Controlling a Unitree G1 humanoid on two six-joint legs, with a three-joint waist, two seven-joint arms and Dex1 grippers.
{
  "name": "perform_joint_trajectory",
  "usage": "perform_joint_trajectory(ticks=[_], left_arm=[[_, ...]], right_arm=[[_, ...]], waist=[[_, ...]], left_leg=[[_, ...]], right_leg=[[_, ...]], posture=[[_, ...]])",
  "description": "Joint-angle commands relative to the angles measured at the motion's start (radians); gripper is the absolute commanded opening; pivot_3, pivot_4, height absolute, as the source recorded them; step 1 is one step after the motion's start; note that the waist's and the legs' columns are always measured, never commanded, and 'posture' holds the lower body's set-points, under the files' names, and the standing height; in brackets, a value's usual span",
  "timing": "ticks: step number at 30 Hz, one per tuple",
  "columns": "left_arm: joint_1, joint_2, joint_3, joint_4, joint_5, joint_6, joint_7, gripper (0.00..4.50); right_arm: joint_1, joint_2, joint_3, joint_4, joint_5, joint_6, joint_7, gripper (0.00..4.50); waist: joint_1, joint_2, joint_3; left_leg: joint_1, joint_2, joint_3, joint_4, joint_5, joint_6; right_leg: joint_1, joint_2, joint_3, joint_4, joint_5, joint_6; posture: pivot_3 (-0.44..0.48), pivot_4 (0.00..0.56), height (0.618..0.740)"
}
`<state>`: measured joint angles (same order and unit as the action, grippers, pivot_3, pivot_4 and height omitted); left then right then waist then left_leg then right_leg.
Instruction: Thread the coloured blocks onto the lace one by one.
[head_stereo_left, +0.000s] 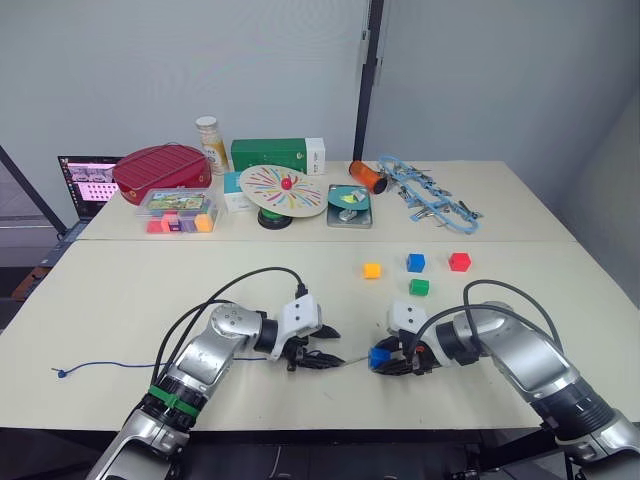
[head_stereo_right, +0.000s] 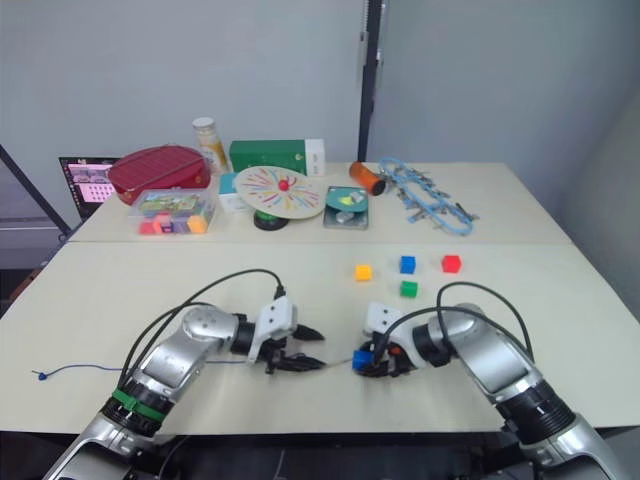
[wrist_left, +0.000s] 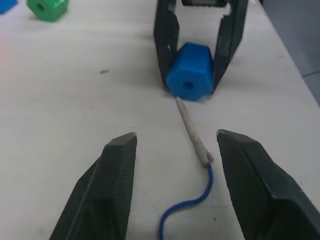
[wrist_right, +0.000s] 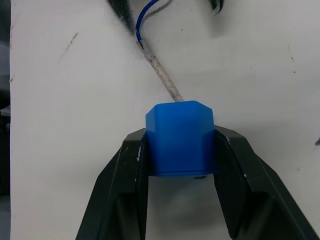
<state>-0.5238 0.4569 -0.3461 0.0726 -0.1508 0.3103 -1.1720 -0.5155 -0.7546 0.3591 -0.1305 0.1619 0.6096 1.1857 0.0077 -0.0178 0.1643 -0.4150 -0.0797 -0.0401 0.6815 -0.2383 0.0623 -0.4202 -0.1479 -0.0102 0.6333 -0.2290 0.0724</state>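
My right gripper (head_stereo_left: 386, 359) is shut on a blue block (wrist_right: 180, 137), holding it just above the table near the front edge, its hole facing my left gripper. The lace's pale stiff tip (wrist_left: 192, 127) lies on the table with its point touching the block's face just below the hole (wrist_left: 189, 85). My left gripper (wrist_left: 172, 142) stands open astride that tip, not gripping it. The dark-blue lace (head_stereo_left: 110, 364) trails left to a small knot (head_stereo_left: 62, 373). An orange-yellow block (head_stereo_left: 372, 270), a second blue block (head_stereo_left: 415, 262), a red one (head_stereo_left: 459, 261) and a green one (head_stereo_left: 419, 287) lie behind the right gripper.
Along the far half of the table stand a red case (head_stereo_left: 160, 170), a clear tray of coloured pieces (head_stereo_left: 180, 212), a green box (head_stereo_left: 270, 153), a striped disc on a stand (head_stereo_left: 283, 190), a tin (head_stereo_left: 349, 205), an orange bottle (head_stereo_left: 368, 177) and a light-blue chain tangle (head_stereo_left: 430, 195).
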Motion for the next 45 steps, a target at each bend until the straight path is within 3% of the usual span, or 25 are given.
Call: perform_joint_trajectory(ticks=[1,6,14,20,26,32,38,45], left_arm=[[0.011,0.010,-0.023,-0.057,0.014,0.022,0.005,2.50],[0.014,0.010,-0.058,-0.071,0.057,0.062,0.043,2.50],[0.007,0.051,-0.094,-0.094,0.111,0.127,0.064,0.01],[0.000,0.077,-0.081,-0.090,0.098,0.113,0.049,0.00],[-0.034,0.072,0.007,-0.066,0.020,0.060,0.025,0.00],[-0.039,0.085,-0.063,-0.072,0.072,0.034,-0.005,0.00],[-0.072,0.058,-0.052,-0.047,0.091,0.048,0.035,0.00],[-0.049,0.058,-0.049,-0.029,0.085,-0.015,0.029,2.23]], right_arm=[[0.008,0.002,0.011,0.006,-0.011,0.003,-0.003,1.29],[0.004,0.005,0.013,0.011,-0.013,-0.002,-0.003,1.29],[0.003,0.008,0.014,0.014,-0.016,-0.009,-0.005,1.29],[0.000,0.010,0.015,0.018,-0.017,-0.013,-0.008,1.29],[-0.001,0.013,0.014,0.025,-0.018,-0.019,-0.009,1.29],[-0.003,0.019,0.015,0.029,-0.020,-0.021,-0.013,1.29],[-0.002,0.022,0.014,0.026,-0.020,-0.019,-0.016,1.29],[0.005,0.021,0.013,0.017,-0.018,-0.015,-0.019,1.29]], waist=[[0.000,0.000,0.000],[0.001,0.000,0.000],[-0.001,-0.001,-0.001],[-0.002,-0.001,-0.001],[-0.004,-0.001,-0.001],[-0.004,-0.001,-0.001],[-0.005,-0.001,-0.001],[-0.007,-0.001,-0.001]], left_leg=[[0.000,0.000,0.000,0.000,0.000,0.000],[0.000,0.000,0.000,0.000,0.000,0.000],[0.001,0.000,0.000,0.000,0.000,0.001],[0.001,0.001,0.000,0.000,0.000,0.000],[0.001,0.001,0.000,0.000,0.000,0.000],[0.001,0.001,0.000,0.000,0.000,0.000],[0.001,0.001,0.000,0.000,0.000,0.000],[0.001,0.001,0.000,0.000,0.000,0.000]], right_leg=[[0.000,0.000,0.000,0.000,0.000,0.000],[0.000,0.000,0.000,0.000,0.000,0.000],[0.001,0.000,0.000,0.000,0.000,0.000],[0.001,0.001,0.000,0.000,0.000,0.000],[0.000,0.001,0.000,0.000,0.000,0.000],[0.001,0.001,0.000,0.000,0.000,0.000],[0.001,0.001,0.000,0.001,0.000,-0.001],[0.000,0.001,0.000,0.001,0.000,-0.001]], posture=[[0.000,0.150,0.740],[0.000,0.150,0.740],[0.000,0.150,0.740],[0.000,0.150,0.740],[0.000,0.150,0.740],[0.000,0.150,0.740],[0.000,0.150,0.740],[0.000,0.150,0.740]])
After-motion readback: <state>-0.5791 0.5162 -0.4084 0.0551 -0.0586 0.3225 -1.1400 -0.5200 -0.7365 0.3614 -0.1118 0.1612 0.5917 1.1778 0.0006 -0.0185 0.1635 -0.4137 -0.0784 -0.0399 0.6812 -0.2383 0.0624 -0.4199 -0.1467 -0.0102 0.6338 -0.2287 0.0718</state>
